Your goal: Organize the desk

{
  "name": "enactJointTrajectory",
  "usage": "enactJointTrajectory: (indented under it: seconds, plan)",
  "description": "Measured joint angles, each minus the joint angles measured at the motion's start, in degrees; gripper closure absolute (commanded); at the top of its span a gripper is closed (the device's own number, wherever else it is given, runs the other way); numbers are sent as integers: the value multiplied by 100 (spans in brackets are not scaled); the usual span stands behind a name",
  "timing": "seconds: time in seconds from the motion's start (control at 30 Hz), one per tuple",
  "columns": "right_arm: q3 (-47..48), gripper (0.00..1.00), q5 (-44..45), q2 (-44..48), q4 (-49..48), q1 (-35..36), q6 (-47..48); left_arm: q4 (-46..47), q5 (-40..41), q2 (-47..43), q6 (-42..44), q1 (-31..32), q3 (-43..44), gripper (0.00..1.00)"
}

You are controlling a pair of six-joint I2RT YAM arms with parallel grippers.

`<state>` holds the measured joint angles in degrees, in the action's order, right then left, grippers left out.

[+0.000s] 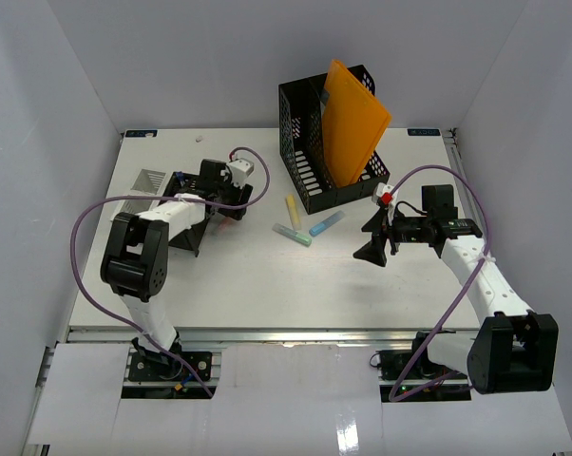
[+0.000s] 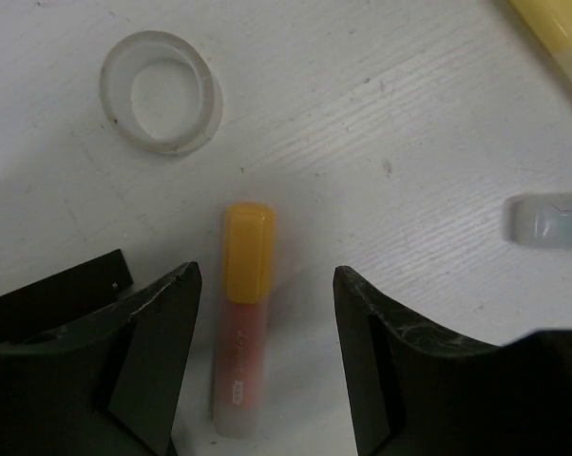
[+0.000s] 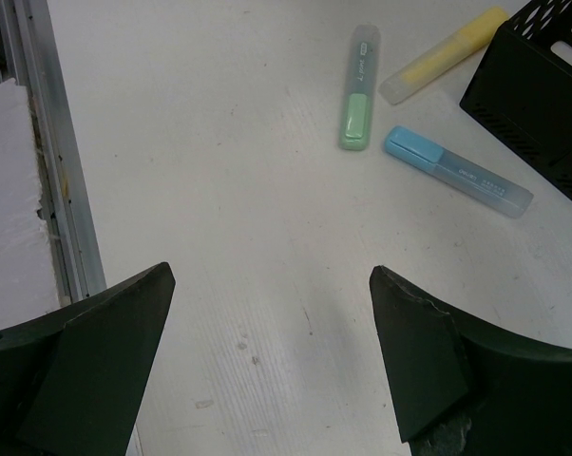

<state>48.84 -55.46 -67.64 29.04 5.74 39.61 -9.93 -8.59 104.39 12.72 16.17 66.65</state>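
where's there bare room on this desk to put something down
Widest bare patch of the desk: the near middle, from the front rail up to the three loose highlighters. Another lies far left, behind the white organizer. Crowded: around those highlighters before the file holder, and under the left gripper, with an orange highlighter and a clear ring.

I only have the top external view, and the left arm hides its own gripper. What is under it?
Observer: In the left wrist view the left gripper is open, with an orange-capped translucent plastic highlighter lying between its fingers on the large white desk.
Operator: Are the fingers touching it?
Observer: No. Bare desk shows on both sides of the highlighter, with the wider gap on the right.
Operator: Anything else close by?
Observer: A small clear plastic ring lies on the desk beyond the cap, apart from it.
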Motion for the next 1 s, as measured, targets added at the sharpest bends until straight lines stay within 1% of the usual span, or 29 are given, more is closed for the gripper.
enactJointTrajectory:
  seconds: [0.07, 0.17, 0.37, 0.57, 0.63, 0.73, 0.8, 0.87, 1.0]
  plan:
    - [0, 10, 0, -1, 0, 0, 3, 23, 108, 45, 54, 12, 34, 32]
    - [0, 10, 0, -1, 0, 0, 3, 13, 213, 190, 120, 31, 135, 38]
    - [0, 10, 0, -1, 0, -7, 3, -79, 270, 578, 146, 45, 248, 45]
    - [0, 10, -3, -1, 0, -35, 2, -199, 324, 623, 108, 47, 309, 60]
    - [0, 10, -4, -1, 0, -49, 1, -211, 321, 628, 76, 47, 316, 69]
    - [0, 10, -9, -1, 0, -52, 1, -218, 296, 628, -24, 47, 317, 77]
    - [0, 10, -17, -1, 0, -52, 2, -234, 218, 619, -151, 47, 315, 82]
    - [0, 10, -59, -1, 20, -52, 41, -221, 65, 567, -349, 42, 253, 85]
    - [0, 10, -399, 8, 277, -52, 400, -198, -680, -15, -944, 55, -362, 89]
